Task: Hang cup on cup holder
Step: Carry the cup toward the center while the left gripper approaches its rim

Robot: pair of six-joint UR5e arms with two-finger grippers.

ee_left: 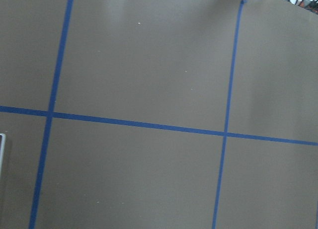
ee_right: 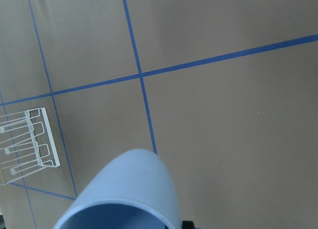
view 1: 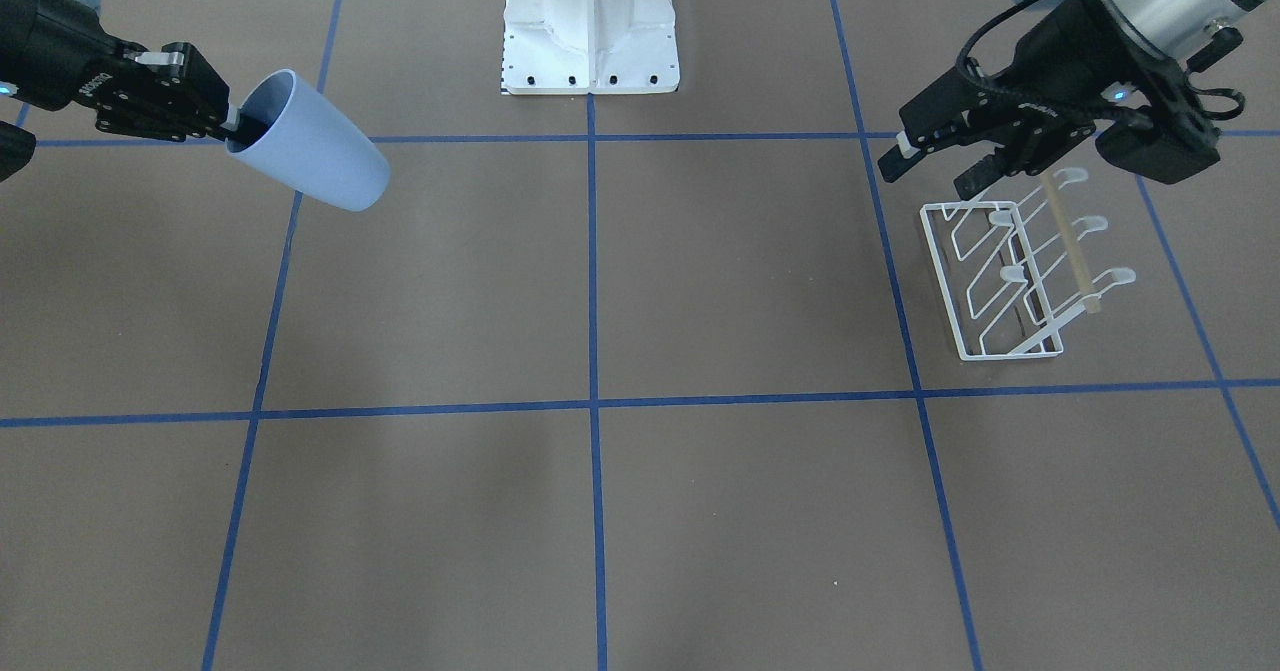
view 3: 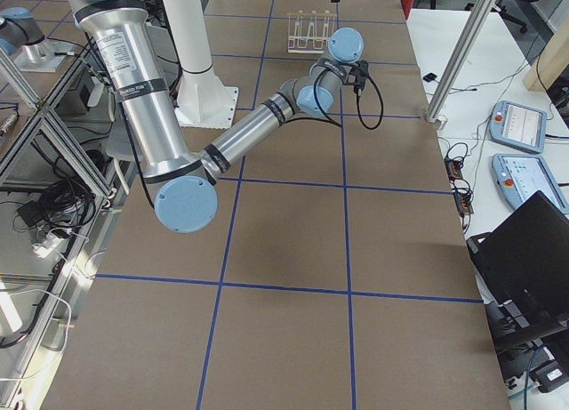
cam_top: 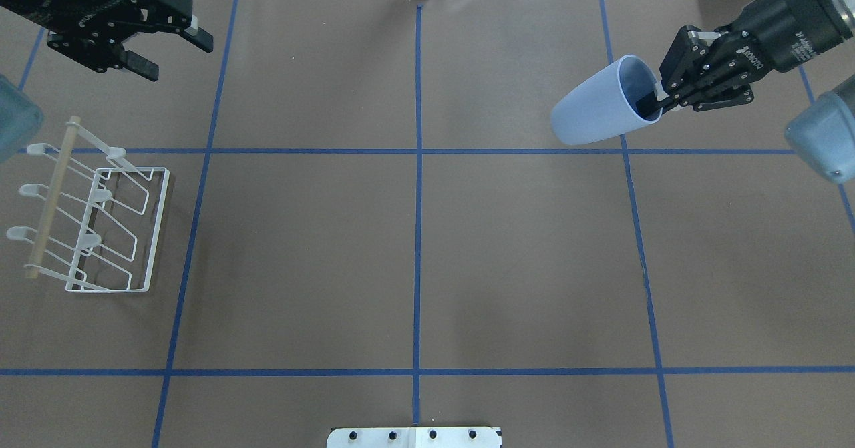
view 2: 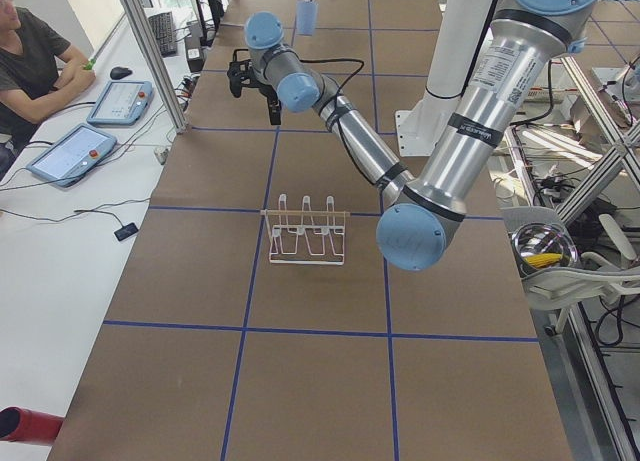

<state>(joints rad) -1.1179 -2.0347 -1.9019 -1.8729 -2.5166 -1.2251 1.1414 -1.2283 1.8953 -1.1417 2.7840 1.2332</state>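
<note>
While the right gripper (cam_top: 658, 104) clamps the rim of the one cup (cam_top: 601, 111), one finger inside its mouth, the cup hangs tilted above the table's far right. One cup holder (cam_top: 51, 197), six prongs, stands at left. The left gripper (cam_top: 175, 56) hovers beyond it, jaws apart.

In the right wrist view the pale blue-grey plastic tumbler (ee_right: 129, 189) runs off the bottom edge, so the right pincer (cam_top: 651, 101) gripping it barely shows, and the white wire rack (ee_right: 50, 137) is cut by the left edge. From the front, the left pincer (view 1: 928, 176) covers part of the rack's end nearest the robot. In both side views the far arm's pincer is too small to read.
</note>
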